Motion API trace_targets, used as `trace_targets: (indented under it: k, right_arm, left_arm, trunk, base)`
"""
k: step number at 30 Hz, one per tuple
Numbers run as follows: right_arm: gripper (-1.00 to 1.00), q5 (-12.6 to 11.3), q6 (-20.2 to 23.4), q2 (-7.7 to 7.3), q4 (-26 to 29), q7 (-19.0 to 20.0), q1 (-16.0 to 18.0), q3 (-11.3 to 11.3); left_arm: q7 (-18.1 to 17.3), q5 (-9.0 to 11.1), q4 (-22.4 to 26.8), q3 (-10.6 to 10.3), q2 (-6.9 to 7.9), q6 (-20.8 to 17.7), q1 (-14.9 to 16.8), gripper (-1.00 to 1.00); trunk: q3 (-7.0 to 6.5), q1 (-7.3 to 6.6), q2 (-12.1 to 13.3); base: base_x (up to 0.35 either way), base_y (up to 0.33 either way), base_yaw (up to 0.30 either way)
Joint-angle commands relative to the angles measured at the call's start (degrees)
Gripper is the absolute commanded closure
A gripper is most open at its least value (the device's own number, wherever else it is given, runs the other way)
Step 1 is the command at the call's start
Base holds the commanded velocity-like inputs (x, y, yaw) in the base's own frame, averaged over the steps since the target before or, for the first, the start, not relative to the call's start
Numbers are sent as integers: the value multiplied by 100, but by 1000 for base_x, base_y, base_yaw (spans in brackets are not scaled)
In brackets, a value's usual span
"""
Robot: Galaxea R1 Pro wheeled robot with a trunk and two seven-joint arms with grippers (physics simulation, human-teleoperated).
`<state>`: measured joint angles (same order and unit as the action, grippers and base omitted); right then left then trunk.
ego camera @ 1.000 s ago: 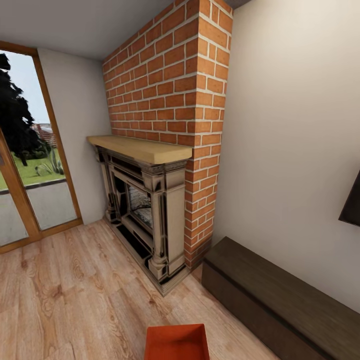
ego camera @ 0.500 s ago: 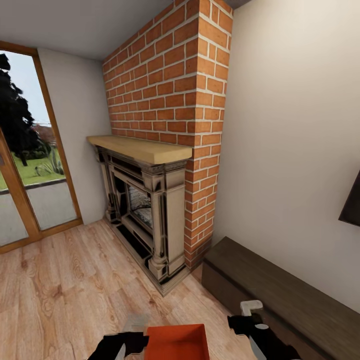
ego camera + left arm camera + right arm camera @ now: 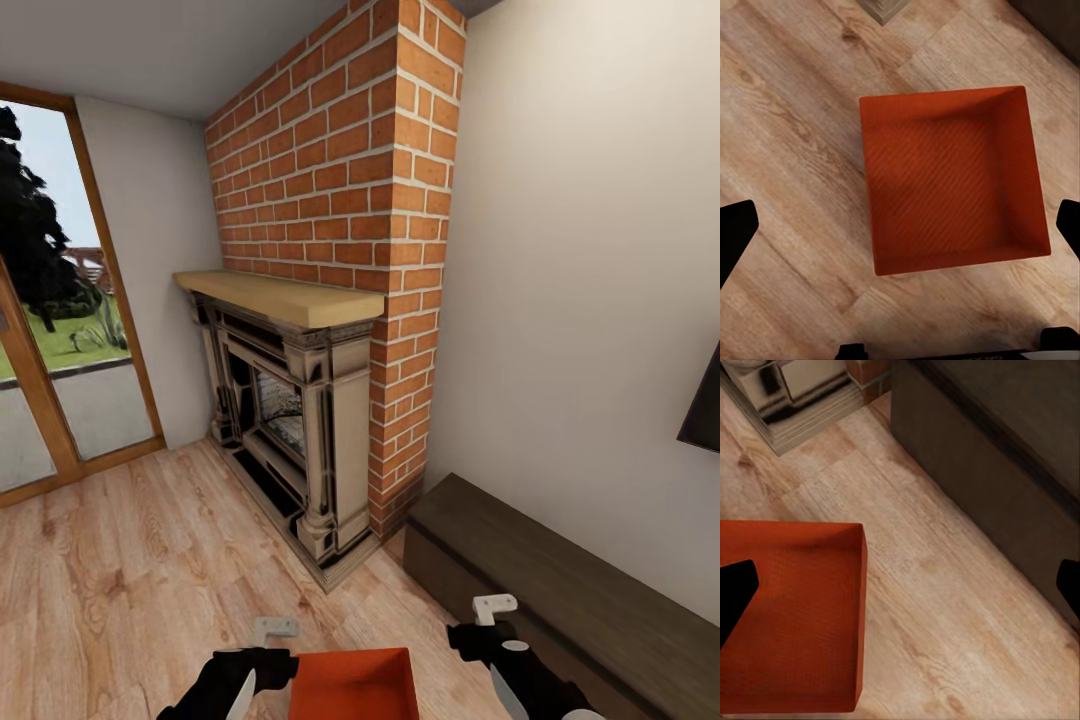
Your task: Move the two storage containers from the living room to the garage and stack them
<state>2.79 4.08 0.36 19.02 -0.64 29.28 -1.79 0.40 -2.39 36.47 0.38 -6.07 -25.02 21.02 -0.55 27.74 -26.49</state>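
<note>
Where: on the light plank floor (image 3: 130, 590) of the living room, at the foot of the brick fireplace (image 3: 330, 300).
Container: one orange-red storage container (image 3: 352, 685) sits on the planks at 6 o'clock in the head view, cut by the picture's lower edge. From the left wrist camera, storage container (image 3: 952, 180) is seen from straight above, open-topped, with a ribbed bottom and nothing inside. From the right wrist camera the right-hand part of the storage container (image 3: 791, 615) shows, with bare planks between it and the cabinet.
Left gripper: left gripper (image 3: 262, 655) hangs just beside the container's rim at about 7 o'clock in the head view. In its wrist view the dark fingertips (image 3: 733, 232) stand wide apart with the whole container between them, so the fingers are spread and grasp nothing.
Right gripper: right gripper (image 3: 487, 628) hovers at about 5 o'clock, between the container and the cabinet. Its fingertips (image 3: 733, 589) are at opposite edges of its wrist view, released, touching neither; its height above the floor is hard to judge.
Cabinet: long dark low cabinet (image 3: 560, 590) runs along the white wall toward 4 o'clock.
Glass door: wood-framed glass door (image 3: 60, 300) at 9 o'clock, with grass and a tree behind it.
Screen: a dark screen corner (image 3: 703, 405) at 3 o'clock.
</note>
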Motion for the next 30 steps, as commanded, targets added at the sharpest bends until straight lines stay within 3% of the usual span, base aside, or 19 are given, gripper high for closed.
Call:
trace_targets:
  k: [1,5,30]
  right_arm:
    - [-100,30,36,5,9,-5,-1,-16]
    - [-100,29,25,14,6,1,-1,-15]
    - [-100,27,5,16,-4,-7,-1,-14]
  left_arm:
    - [4,-24,7,3,-8,-29,1,-100]
    - [4,-25,7,2,-4,-29,2,-100]
    - [20,-25,0,6,-3,75,-1,-100]
  trunk:
    - [2,2,-4]
    - [2,2,-4]
    - [451,551,-1006]
  base:
    - [0,0,0]
    - [0,0,0]
    - [0,0,0]
